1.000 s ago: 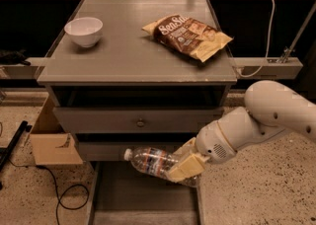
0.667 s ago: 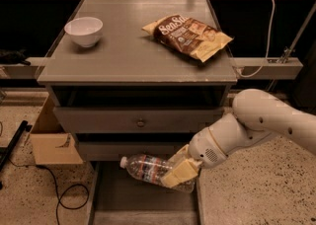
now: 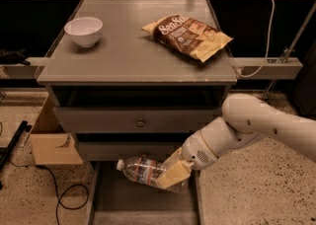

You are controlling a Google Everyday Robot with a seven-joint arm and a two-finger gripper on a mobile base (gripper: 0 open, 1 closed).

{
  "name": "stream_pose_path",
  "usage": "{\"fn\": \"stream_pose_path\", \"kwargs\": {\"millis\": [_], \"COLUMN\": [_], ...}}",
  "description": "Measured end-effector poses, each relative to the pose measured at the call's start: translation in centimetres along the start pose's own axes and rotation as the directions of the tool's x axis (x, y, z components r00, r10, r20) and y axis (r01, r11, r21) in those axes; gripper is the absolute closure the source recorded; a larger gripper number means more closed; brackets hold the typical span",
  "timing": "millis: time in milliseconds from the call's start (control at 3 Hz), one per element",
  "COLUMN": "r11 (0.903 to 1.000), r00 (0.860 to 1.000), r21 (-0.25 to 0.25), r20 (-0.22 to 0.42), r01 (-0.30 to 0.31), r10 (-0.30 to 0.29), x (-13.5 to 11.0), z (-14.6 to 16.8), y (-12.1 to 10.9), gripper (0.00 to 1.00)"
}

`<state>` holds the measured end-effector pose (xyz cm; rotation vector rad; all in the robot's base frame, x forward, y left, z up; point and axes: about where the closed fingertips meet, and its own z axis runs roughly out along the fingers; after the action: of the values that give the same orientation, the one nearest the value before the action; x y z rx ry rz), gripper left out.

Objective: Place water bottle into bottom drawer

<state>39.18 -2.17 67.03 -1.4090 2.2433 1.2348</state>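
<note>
Pincer [image 3: 172,173] closed on water bottle [image 3: 140,169]; bottle held sideways, cap left of pincer. Bottom drawer [image 3: 143,203] open directly below pincer. Risks judged: bottle released high, bounced or rolled on flat floor; pincer caught under drawer front [image 3: 128,150] just above.

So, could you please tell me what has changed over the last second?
The end effector, still gripping the water bottle, carried it slightly down and toward the picture's left, over the open bottom drawer. Nothing was released. The bowl and chip bag on the cabinet top stayed put.
</note>
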Motion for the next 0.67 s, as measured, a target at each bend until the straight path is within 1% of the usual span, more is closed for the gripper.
{"fn": "stream_pose_path", "kwargs": {"millis": [333, 667], "r11": [0.9996, 0.9968], "r00": [1.0, 0.997], "r21": [0.006, 0.023], "r20": [-0.01, -0.008], "r01": [-0.029, -0.076], "r10": [0.029, 0.076], "x": [0.3, 1.2], "z": [0.8, 1.5], "y": [-1.7, -5.0], "gripper": [1.0, 1.0]}}
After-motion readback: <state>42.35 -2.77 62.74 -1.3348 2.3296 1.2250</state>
